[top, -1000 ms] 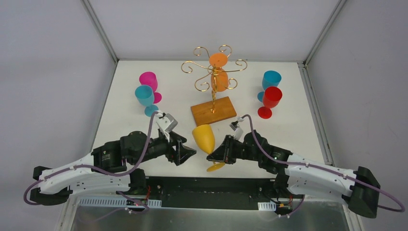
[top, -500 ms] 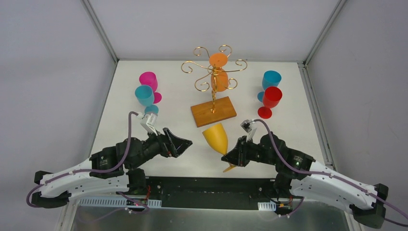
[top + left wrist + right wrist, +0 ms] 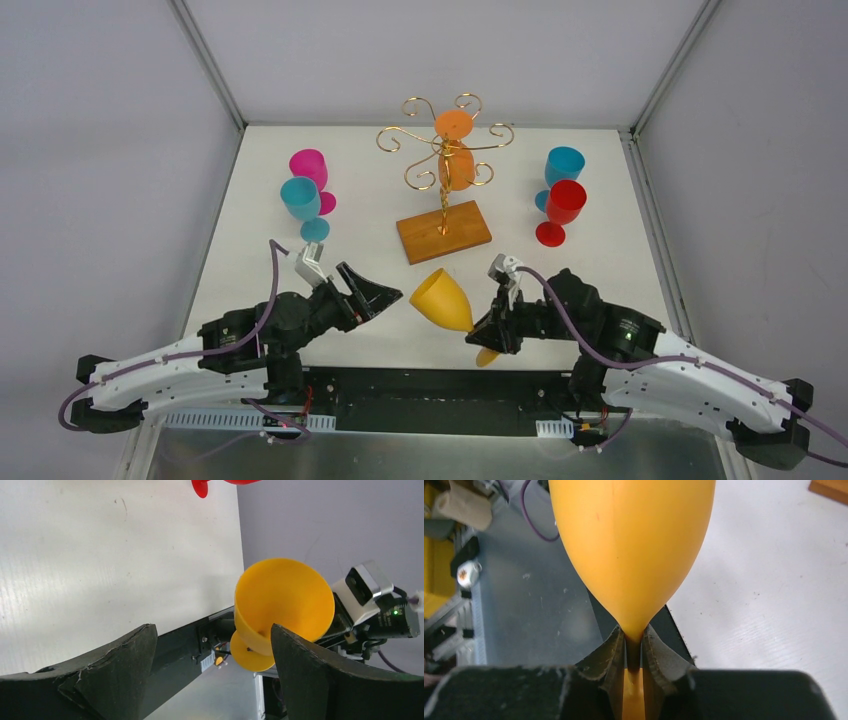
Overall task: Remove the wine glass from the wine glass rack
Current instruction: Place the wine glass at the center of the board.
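Right gripper (image 3: 634,642): clamped on the stem of the yellow glass (image 3: 442,298).
Yellow glass: off the rack (image 3: 443,160), tilted above the table (image 3: 600,270), in front of the wooden base (image 3: 443,231).
Left gripper (image 3: 378,292): jaws wide apart, holding nothing, near the bowl's mouth.
Rack: an orange glass (image 3: 457,165) hangs there, upside down.

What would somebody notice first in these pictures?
The tilted yellow plastic wine glass at the near middle of the table jumps out, pinched by its thin stem in the right gripper. Behind it stands the gold wire rack on a brown wooden base, with an orange plastic wine glass hanging from it, foot up.
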### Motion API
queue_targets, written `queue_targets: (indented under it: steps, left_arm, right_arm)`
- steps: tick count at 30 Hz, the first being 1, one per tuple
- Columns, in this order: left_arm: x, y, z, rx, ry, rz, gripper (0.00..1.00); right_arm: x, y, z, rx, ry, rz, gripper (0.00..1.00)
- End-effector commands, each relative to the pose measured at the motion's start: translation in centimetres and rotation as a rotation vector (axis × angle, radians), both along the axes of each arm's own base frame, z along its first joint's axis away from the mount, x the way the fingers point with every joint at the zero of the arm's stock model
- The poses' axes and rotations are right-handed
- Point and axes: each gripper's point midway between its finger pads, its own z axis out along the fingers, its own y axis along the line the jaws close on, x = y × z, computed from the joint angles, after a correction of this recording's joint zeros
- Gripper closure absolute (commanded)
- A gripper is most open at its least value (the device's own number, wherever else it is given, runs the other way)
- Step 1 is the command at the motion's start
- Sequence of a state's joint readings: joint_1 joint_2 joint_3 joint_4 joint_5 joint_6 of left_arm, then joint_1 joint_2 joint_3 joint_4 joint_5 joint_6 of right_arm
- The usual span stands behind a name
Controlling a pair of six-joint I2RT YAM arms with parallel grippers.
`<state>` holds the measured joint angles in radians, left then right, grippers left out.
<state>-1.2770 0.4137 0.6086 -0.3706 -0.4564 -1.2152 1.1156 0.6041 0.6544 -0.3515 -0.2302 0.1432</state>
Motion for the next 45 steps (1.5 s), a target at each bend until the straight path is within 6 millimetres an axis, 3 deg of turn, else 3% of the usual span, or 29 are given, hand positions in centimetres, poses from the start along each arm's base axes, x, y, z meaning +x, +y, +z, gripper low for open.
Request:
queue_targets:
  steps: [1,6,14,20,27,42,45]
  left_arm:
    - [-0.2,-0.8,0.9,-0.099,0.059,0.007,0.14]
    - [-0.7,-1.3,0.8,-0.133,0.104,-0.012,0.13]
    - [-2.1,-3.1,0.7,-0.144,0.135,-0.112,0.14]
    - [-3.4,-4.1,1.2,-0.130,0.121,-0.205,0.21]
    - [-4.1,-4.0,1.3,-0.133,0.111,-0.246,0.43]
    - [-4.8,-3.9,1.4,-0.135,0.101,-0.289,1.00]
    - [-4.8,-4.0,1.2,-0.126,0.096,-0.294,1.00]
  right_arm:
    - [-1.6,-0.1,2.4,0.036,-0.182,0.194,1.00]
    - [-2.0,-0.5,2.7,-0.007,-0.265,0.270,1.00]
    - [-1.9,0.7,3.4,-0.041,-0.318,0.338,1.00]
    - [-2.0,1.2,4.0,-0.058,-0.345,0.366,1.00]
    - [-2.3,1.1,4.4,-0.066,-0.369,0.383,1.00]
    - [-2.0,1.4,3.7,-0.111,-0.385,0.385,1.00]
    - [-1.6,1.4,3.5,-0.123,-0.390,0.368,1.00]
